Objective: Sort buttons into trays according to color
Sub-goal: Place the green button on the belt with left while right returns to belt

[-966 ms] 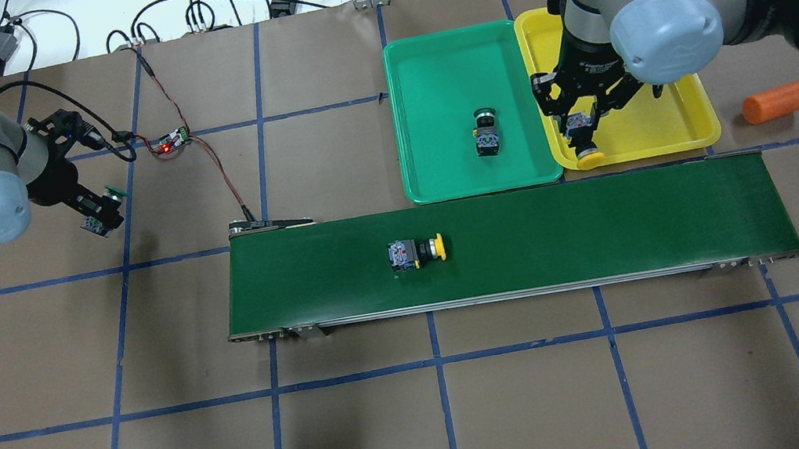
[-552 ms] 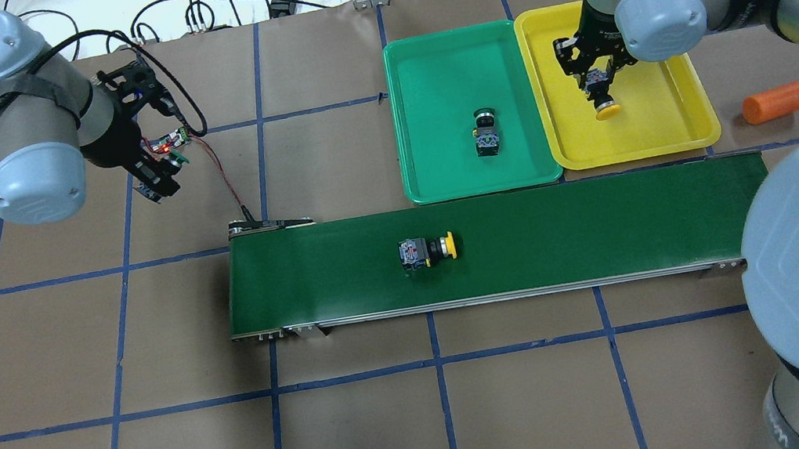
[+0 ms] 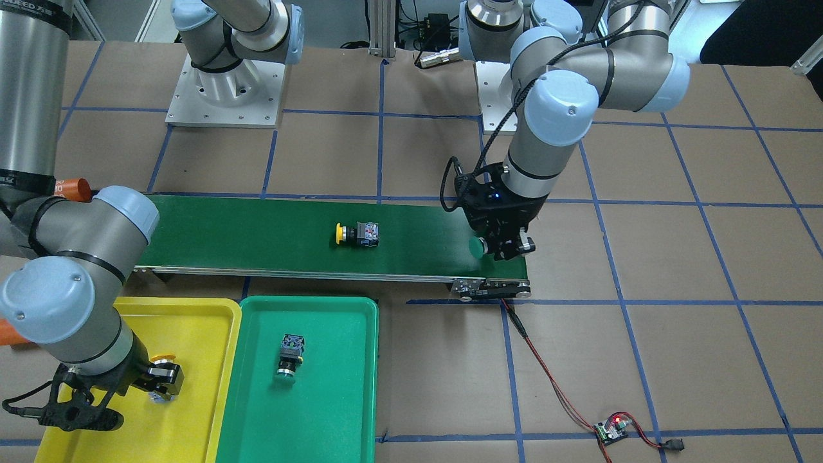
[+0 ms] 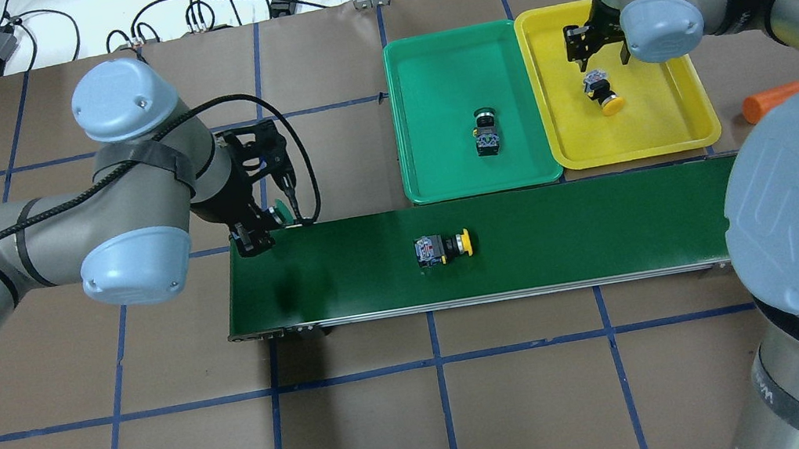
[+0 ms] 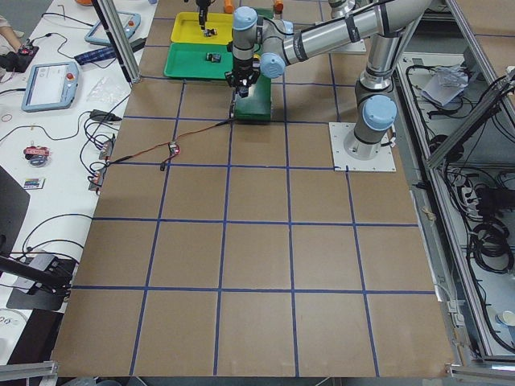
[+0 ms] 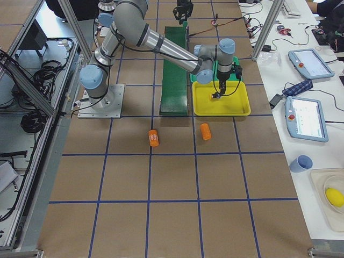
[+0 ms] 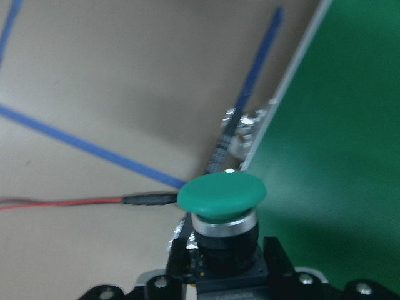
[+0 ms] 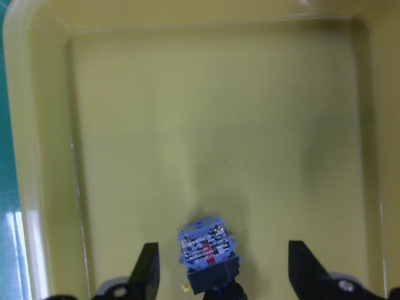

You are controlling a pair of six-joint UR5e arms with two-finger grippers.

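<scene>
The left fingers (image 7: 275, 257) gripped a green button (image 7: 222, 194) at the belt's (image 4: 568, 239) end. The right fingers (image 8: 305, 267) stood wide above a yellow button (image 4: 604, 97) lying in the yellow tray (image 4: 670, 130).

Yellow button (image 4: 442, 247) on belt (image 4: 590, 228); flanks open

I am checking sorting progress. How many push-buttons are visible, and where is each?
4. One green button in the green tray, one yellow button in the yellow tray, a second yellow button on the belt, a second green button in the left gripper. Others may be hidden.
</scene>
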